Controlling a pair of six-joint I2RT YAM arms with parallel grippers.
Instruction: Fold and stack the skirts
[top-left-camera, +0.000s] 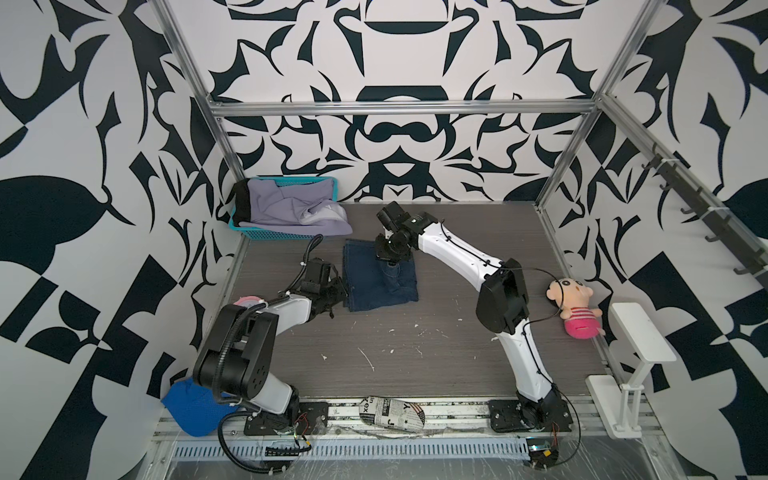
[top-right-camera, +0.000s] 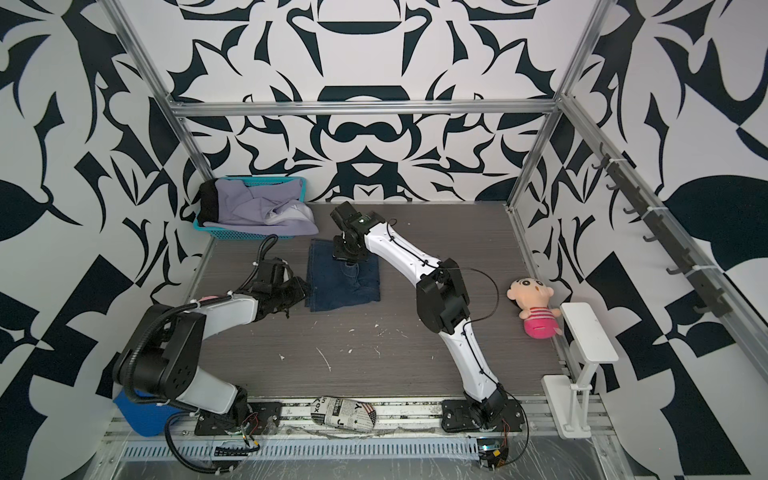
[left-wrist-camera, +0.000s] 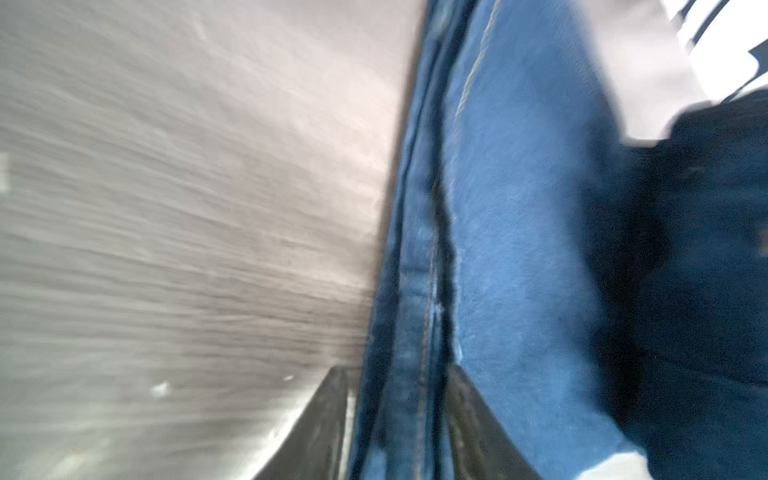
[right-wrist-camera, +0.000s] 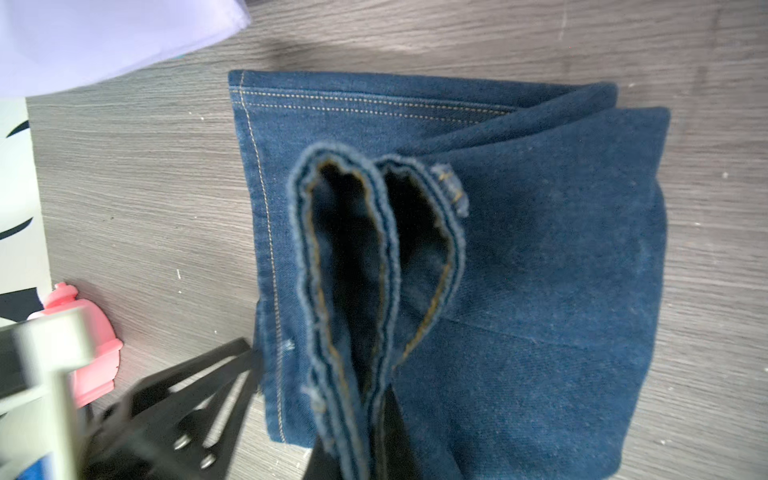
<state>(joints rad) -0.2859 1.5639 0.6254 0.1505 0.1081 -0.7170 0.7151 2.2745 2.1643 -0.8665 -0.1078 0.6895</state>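
Gently lay flat the denim skirt (top-left-camera: 365, 286) fold pinched by right fingers (right-wrist-camera: 397, 449); left fingers (left-wrist-camera: 324, 424) straddle its edge, grip unclear.

A: Arms matched?
B: Yes. White-shelled left arm (top-left-camera: 291, 306) and white-shelled right arm (top-left-camera: 457, 249): glossy curved covers, boxy black joint housings (top-left-camera: 503, 299), flat black base plates (top-left-camera: 507, 411).
A: Cabling?
B: Left: thick black corrugated conduit (top-left-camera: 308, 251). Right: thin black cable (top-left-camera: 540, 271) looping off the elbow housing.
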